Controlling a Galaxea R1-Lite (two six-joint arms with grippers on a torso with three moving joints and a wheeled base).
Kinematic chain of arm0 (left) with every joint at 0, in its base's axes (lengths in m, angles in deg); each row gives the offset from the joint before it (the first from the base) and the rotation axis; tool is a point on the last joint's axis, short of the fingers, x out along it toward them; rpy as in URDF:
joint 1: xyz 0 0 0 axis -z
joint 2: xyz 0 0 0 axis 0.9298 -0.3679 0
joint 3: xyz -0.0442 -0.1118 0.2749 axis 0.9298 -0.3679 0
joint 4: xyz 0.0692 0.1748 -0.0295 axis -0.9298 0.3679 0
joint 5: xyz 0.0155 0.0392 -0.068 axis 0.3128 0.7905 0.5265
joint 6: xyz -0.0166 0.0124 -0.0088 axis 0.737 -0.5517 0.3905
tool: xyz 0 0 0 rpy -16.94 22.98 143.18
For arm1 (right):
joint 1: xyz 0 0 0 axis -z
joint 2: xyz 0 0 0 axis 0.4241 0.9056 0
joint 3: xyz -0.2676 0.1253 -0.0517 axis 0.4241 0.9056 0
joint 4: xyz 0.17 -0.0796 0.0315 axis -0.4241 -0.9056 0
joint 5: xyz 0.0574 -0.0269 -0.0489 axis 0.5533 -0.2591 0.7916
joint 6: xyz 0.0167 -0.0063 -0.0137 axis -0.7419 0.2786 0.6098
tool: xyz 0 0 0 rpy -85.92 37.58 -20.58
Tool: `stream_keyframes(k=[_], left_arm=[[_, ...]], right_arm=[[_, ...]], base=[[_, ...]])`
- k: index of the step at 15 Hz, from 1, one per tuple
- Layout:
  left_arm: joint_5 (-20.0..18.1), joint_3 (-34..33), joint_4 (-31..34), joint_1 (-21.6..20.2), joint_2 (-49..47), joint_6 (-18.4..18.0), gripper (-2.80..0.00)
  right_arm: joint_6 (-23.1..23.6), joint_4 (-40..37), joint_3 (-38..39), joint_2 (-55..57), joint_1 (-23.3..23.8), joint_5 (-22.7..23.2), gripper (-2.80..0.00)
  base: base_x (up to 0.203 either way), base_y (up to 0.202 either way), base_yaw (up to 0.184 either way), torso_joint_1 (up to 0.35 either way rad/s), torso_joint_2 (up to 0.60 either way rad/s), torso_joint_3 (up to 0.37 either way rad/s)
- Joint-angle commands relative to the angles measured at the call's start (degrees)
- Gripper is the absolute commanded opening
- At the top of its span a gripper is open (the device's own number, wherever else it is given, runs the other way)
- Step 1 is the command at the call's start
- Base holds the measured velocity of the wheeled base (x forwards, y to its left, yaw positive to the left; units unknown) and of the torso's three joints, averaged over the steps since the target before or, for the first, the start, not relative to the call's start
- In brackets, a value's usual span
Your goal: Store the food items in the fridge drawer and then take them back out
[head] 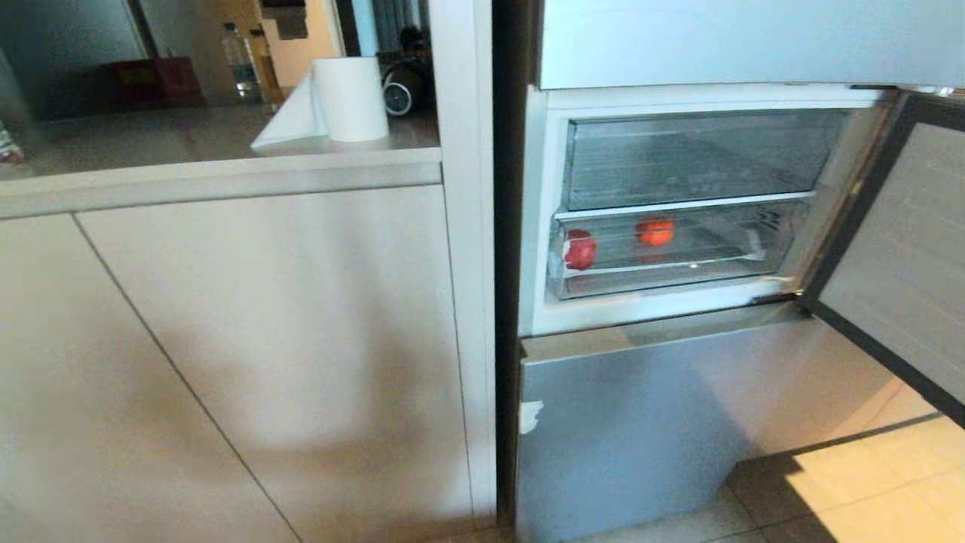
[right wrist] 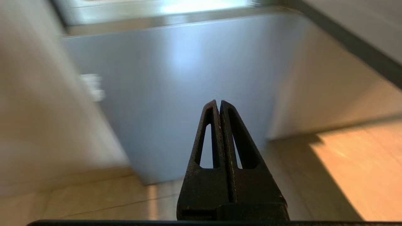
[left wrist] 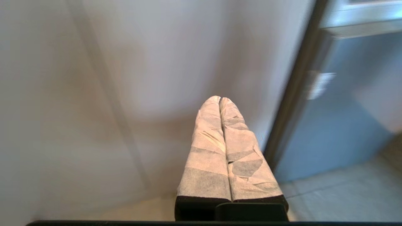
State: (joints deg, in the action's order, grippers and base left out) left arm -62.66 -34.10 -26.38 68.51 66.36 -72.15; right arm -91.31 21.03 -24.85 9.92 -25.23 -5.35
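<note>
Red food items [head: 654, 231] in fridge drawer [head: 671, 280], far from both closed hands

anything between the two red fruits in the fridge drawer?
No. In the head view the left fruit and right fruit sit apart in the fridge drawer, with only bare ribbed floor between them.

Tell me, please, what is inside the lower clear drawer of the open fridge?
Two red fruits lie in the lower drawer: one at its left end, one further back. A white wrapper or bag shows at the right end; reflections on the clear front blur the floor.
</note>
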Motion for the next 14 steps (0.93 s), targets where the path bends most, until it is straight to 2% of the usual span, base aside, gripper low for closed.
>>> stream_keyframes(k=[1,5,8,9,11,13,14], left_arm=[[0.0,-0.1,0.0,0.0,0.0,0.0,-2.80],[0.0,-0.1,0.0,0.0,0.0,-0.1,-2.80],[0.0,-0.1,0.0,0.0,0.0,0.0,-2.80],[0.0,-0.1,0.0,0.0,0.0,0.0,-2.80],[0.0,-0.1,0.0,0.0,0.0,0.0,-2.80],[0.0,-0.1,0.0,0.0,0.0,0.0,-2.80],[0.0,-0.1,0.0,0.0,0.0,0.0,-2.80]], right_arm=[[0.0,0.0,0.0,0.0,0.0,0.0,-2.80],[0.8,0.0,0.1,0.0,0.0,0.2,-2.80],[5.0,-0.1,-0.6,0.1,0.0,0.9,-2.80],[5.1,-0.2,-2.7,1.0,0.0,1.0,-2.80],[3.4,-0.3,-7.0,8.3,-0.1,1.8,-2.80],[-0.4,1.1,-12.4,23.0,-0.2,4.8,-2.80],[-2.1,2.8,-14.7,30.8,-0.3,6.6,-1.42]], base=[[-0.004,-0.010,0.174,0.002,0.00,0.004],[0.002,-0.007,0.148,0.003,0.00,0.005],[0.001,-0.001,0.019,0.000,0.00,0.002],[0.000,0.000,0.000,0.000,0.00,0.000],[0.000,0.000,0.000,0.000,0.00,0.000],[0.000,0.000,0.000,0.000,0.00,0.000],[0.000,0.000,0.000,0.000,0.00,0.000]])
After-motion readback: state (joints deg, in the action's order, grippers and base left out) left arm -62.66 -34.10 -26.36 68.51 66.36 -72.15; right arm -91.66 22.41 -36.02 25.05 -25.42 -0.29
